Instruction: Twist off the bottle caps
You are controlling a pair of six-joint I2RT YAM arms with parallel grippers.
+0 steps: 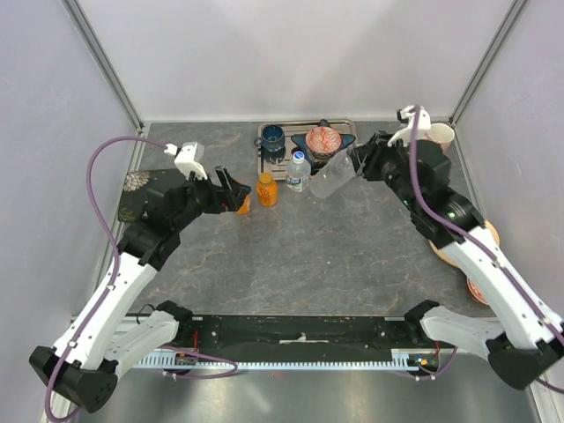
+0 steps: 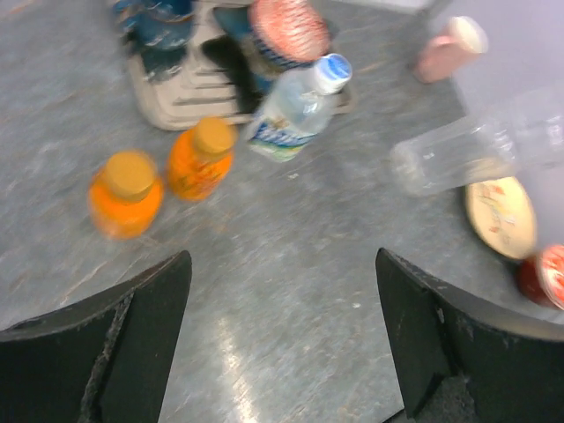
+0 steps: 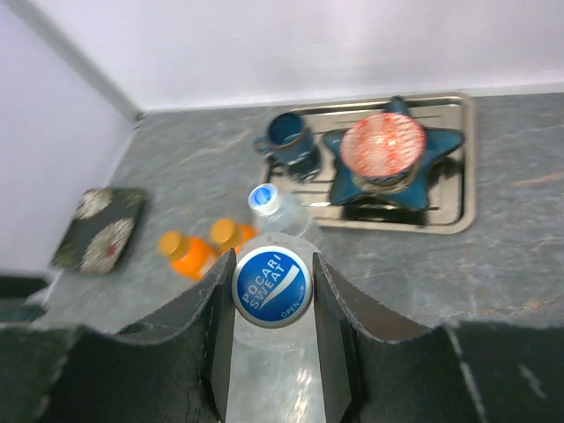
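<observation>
The right gripper (image 3: 273, 264) is clenched on the blue cap (image 3: 272, 287) of the clear bottle (image 1: 330, 176), 1 finger pressed against each side of the cap, whose printed top faces the wrist camera. From that grip the bottle hangs off the table. Its long axis runs away from the fingers, slanting down and to the left, so the base points toward the middle of the table and the other arm.

The left gripper (image 2: 282, 263) is spread wide and holds nothing. In the overhead view it sits high over the table just beside the 2 orange bottles (image 2: 128, 189), well apart from the lifted bottle. In its own camera the clear bottle lies ahead and off to the right, outside the gap between its fingers, base end nearest and lying almost crosswise to the line of approach.

Between the 2 grippers stand the 2 orange bottles and the labelled bottle (image 1: 298, 172), all upright with caps on, in front of the tray (image 3: 463, 176).

As I judge it, the cap is gripped but the bottle's body is free, so a twist now would only spin the whole bottle. The left arm is the one able to grip the body, and it has to go right and up past the 3 standing bottles
</observation>
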